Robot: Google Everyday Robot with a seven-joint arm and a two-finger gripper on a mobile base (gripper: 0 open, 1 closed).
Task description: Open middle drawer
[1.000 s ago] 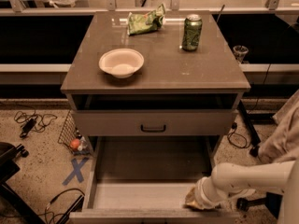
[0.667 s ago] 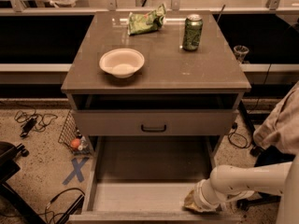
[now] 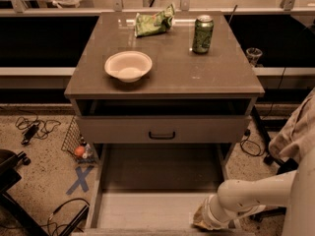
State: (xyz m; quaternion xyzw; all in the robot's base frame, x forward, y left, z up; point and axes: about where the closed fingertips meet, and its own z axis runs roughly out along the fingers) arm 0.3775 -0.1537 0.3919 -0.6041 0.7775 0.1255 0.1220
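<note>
The middle drawer (image 3: 147, 208) stands pulled far out toward me below the closed upper drawer (image 3: 118, 130). Its plain grey inside shows and its front lies at the bottom edge of the view; its handle is hidden. My gripper (image 3: 199, 221) is at the drawer's front right corner, low in the view, at the end of my white arm (image 3: 251, 195) that reaches in from the right. The lowest drawer is hidden under the open one.
The cabinet top (image 3: 197, 77) holds a white bowl (image 3: 128, 65), a green can (image 3: 202, 34) and a green chip bag (image 3: 153, 22). The upper drawer has a dark handle (image 3: 162, 134). Cables and a blue tape cross (image 3: 79, 179) lie on the floor at left. Beige cloth (image 3: 295, 136) is at right.
My gripper and forearm have shifted slightly toward the bottom of the view, and the open drawer has come out a little further with them.
</note>
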